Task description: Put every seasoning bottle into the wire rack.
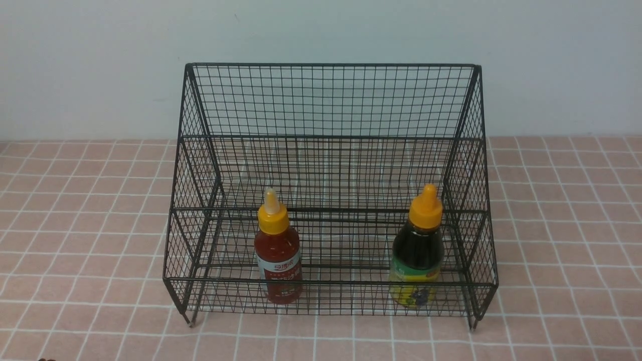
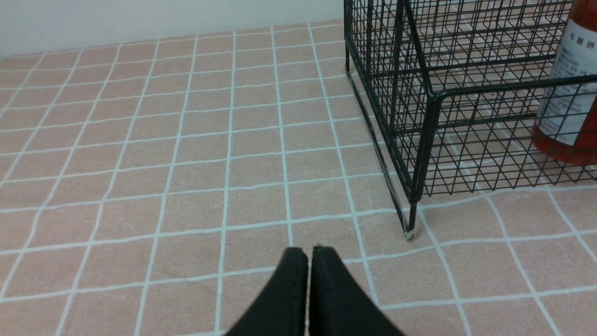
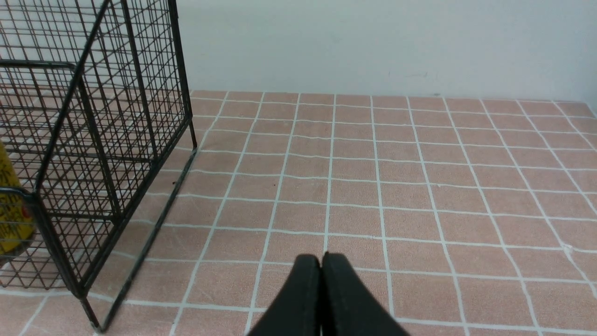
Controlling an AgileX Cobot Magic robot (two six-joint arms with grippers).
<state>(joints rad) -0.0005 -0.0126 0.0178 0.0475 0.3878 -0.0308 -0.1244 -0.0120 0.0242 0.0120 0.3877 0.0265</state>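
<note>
The black wire rack (image 1: 331, 100) stands in the middle of the tiled table. Both seasoning bottles stand upright in its lower front tier: the slim red-sauce bottle (image 1: 277, 250) on the left, the rounder dark-sauce bottle (image 1: 418, 250) on the right. Neither arm shows in the front view. My left gripper (image 2: 309, 252) is shut and empty over bare tiles, off the rack's front-left foot (image 2: 409, 232); the red bottle (image 2: 566, 88) shows at that view's edge. My right gripper (image 3: 321, 259) is shut and empty, off the rack's right side (image 3: 116, 140); a yellow label (image 3: 11, 219) peeks through the mesh.
The table is covered with a pink tile-patterned cloth (image 1: 75, 225). A pale wall (image 1: 100, 60) rises right behind the rack. Open tiled surface lies on both sides of the rack and in front of it.
</note>
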